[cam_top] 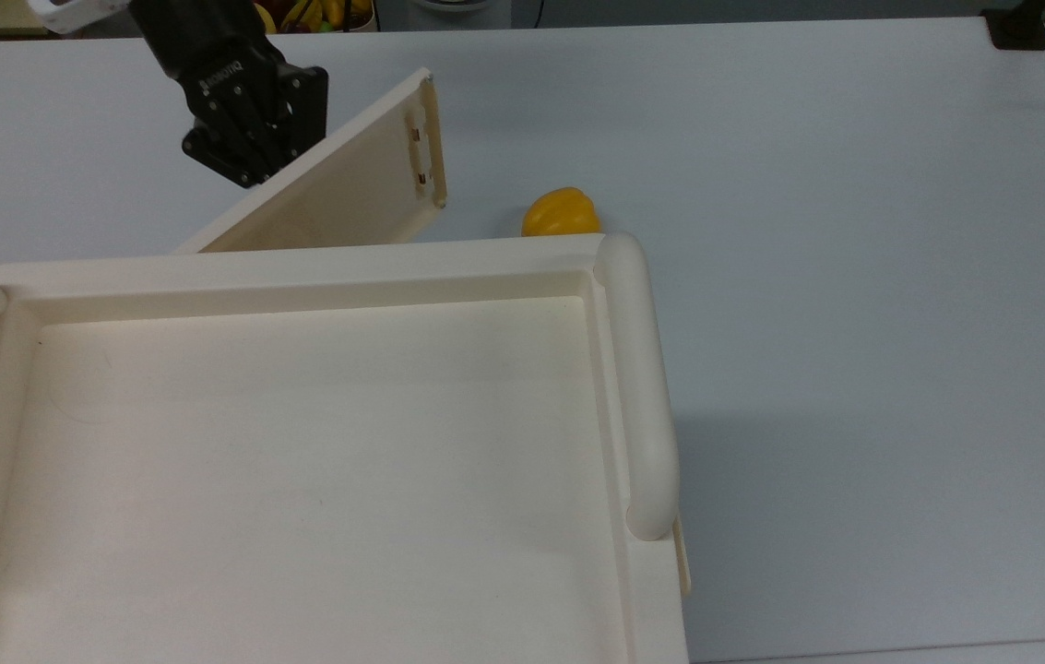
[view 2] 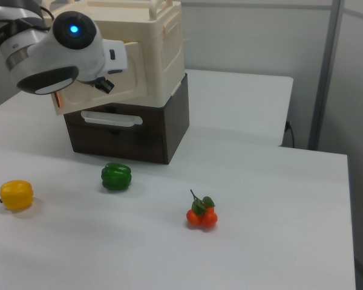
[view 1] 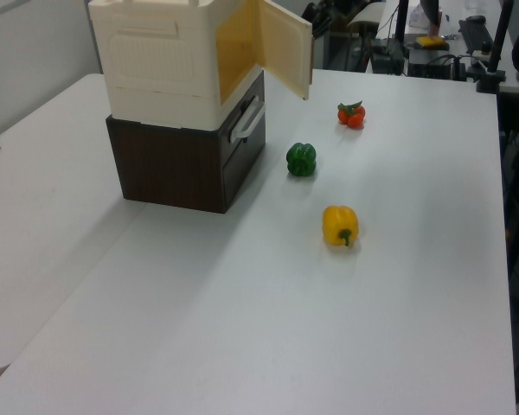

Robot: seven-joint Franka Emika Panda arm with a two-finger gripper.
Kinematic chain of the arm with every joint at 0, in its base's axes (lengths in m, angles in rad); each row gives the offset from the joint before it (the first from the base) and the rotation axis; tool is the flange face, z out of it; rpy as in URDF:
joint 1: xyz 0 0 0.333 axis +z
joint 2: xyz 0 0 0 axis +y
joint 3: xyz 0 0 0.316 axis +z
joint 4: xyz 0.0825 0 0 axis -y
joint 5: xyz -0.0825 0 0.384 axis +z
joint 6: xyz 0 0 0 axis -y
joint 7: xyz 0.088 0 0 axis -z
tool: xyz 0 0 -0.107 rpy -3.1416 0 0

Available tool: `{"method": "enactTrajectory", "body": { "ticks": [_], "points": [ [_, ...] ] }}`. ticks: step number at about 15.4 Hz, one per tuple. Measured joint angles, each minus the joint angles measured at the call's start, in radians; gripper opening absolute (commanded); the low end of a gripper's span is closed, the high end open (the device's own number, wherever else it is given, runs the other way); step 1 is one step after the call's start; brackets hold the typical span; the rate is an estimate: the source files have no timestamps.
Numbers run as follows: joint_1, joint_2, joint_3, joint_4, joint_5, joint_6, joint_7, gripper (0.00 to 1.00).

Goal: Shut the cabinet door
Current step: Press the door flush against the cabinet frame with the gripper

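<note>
Cream cabinet door (cam_top: 338, 189) half-open on cabinet (cam_top: 301, 443); black gripper (cam_top: 250, 138) against door's outer face, finger state indiscernible.

A white worktop (view 1: 242, 328) carries everything. In the left view, a dark brown drawer unit (view 1: 186, 164) stands on it at about ten o'clock, with the cream cabinet (view 1: 160, 60) stacked on top. A green pepper (view 1: 301, 159) lies on the worktop just beside the unit, at one o'clock from centre. A yellow pepper (view 1: 340, 226) lies near the centre, at about three o'clock. A cluster of small red tomatoes (view 1: 351, 113) lies farther back, at one o'clock, well apart from the yellow pepper.
</note>
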Motion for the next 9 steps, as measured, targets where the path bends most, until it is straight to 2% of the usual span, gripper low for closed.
{"method": "enactTrajectory", "body": {
  "ticks": [3, 9],
  "points": [
    [0.011, 0.027, 0.037, 0.022, 0.001, 0.072, 0.000, 0.00],
    [0.063, 0.079, 0.046, 0.067, 0.001, 0.210, 0.000, 0.00]
  ]
}}
